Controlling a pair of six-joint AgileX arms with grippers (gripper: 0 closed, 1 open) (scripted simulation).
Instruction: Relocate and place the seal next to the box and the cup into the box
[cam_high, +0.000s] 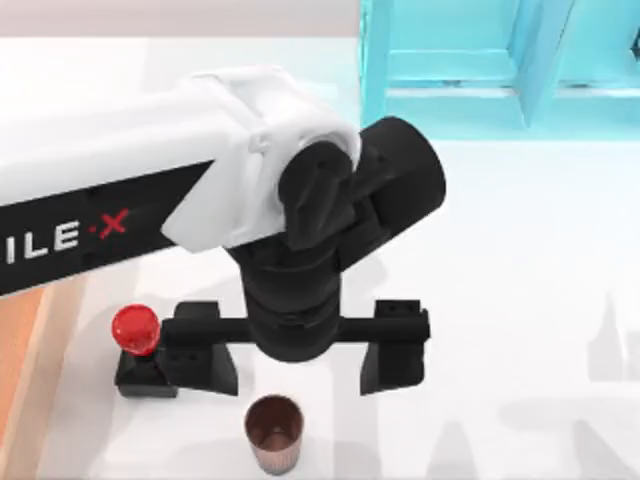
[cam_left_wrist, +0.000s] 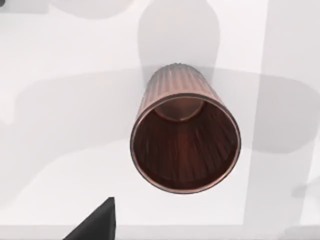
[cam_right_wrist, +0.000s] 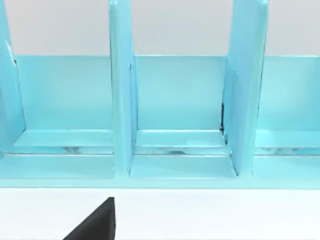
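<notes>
The dark brown ribbed cup (cam_high: 274, 431) stands upright near the table's front edge, and its open mouth shows in the left wrist view (cam_left_wrist: 185, 142). My left gripper (cam_high: 300, 368) hovers open just behind the cup, jaws spread wide with nothing between them. One of its fingers (cam_high: 205, 365) sits right beside the seal (cam_high: 134, 345), which has a red knob on a black block and stands left of the cup. A strip of the light-brown box (cam_high: 18, 350) shows at the far left edge.
A translucent cyan shelf unit (cam_high: 480, 60) stands at the back right, and its compartments (cam_right_wrist: 175, 115) face the right wrist camera. My left arm's white link (cam_high: 130, 190) covers the upper left of the table. White tabletop lies open to the right.
</notes>
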